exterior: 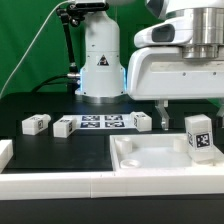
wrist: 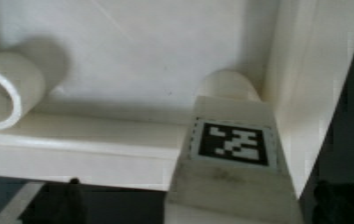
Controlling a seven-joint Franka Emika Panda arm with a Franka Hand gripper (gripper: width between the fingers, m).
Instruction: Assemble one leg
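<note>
The leg (exterior: 198,136) stands upright in the tray (exterior: 150,157) corner at frame right, jaws apart beside it, probably seated for screwing in.

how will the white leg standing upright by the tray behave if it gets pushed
The leg looks like a rigid plastic block, so it is probably stiff and light. Its flat faces should keep it from rolling. Standing on end, taller than wide, it may tip if pushed high.
</note>
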